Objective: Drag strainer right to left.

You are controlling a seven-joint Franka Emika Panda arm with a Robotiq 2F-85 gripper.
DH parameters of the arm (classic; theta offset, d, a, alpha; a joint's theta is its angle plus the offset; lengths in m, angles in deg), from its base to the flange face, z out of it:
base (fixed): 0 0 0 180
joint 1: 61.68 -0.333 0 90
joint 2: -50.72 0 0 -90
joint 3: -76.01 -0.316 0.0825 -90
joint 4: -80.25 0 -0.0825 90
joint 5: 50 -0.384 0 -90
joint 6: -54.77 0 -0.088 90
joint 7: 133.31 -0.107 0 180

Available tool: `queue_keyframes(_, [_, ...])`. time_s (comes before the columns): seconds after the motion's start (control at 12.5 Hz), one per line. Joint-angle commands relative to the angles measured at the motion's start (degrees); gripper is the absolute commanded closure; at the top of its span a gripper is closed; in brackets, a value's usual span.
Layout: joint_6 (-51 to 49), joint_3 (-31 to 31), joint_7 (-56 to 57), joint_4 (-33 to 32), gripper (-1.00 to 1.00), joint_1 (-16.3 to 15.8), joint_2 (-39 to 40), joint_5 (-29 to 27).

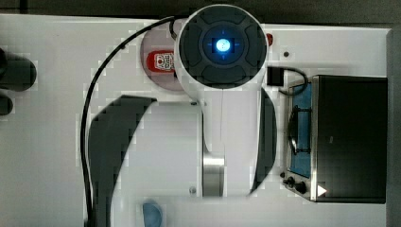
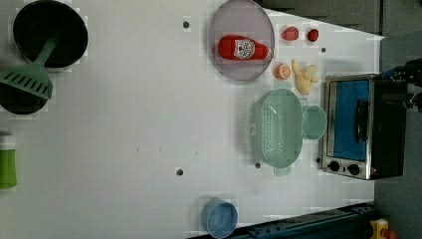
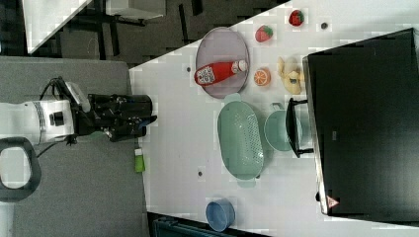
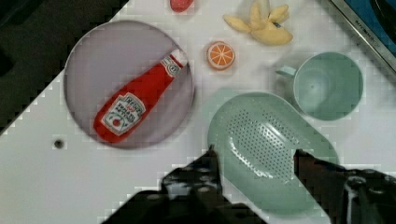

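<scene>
I see strainer (image 2: 276, 132) at mug's (image 2: 314, 122) 9 o'clock, left view, touching | bare bench (image 2: 129, 129) toward 9 | my gripper (image 4: 254, 156) fingers released, above strainer

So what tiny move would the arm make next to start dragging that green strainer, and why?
Probably straight down. In the wrist view the open gripper hangs above the strainer, its fingers spread and holding nothing. The right view shows it well off the table, so it must sink to a rim before it can drag.
</scene>
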Motion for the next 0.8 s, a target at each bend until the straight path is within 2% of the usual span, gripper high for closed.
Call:
queue_keyframes(0.08, [-12.06, 1.44, -4.04, -15.28, -0.59, 2.21, -27.54, 1.01])
queue_keyframes(0.24, [-12.09, 1.4, -4.04, -15.33, -1.0, 2.21, -27.44, 1.02])
queue_keyframes(0.48, [-10.63, 1.08, -4.04, -16.64, -1.0, 2.07, -26.07, 0.98])
queue_keyframes(0.8, [-2.06, -0.54, -8.31, -22.39, -1.0, 2.05, -20.43, 0.98])
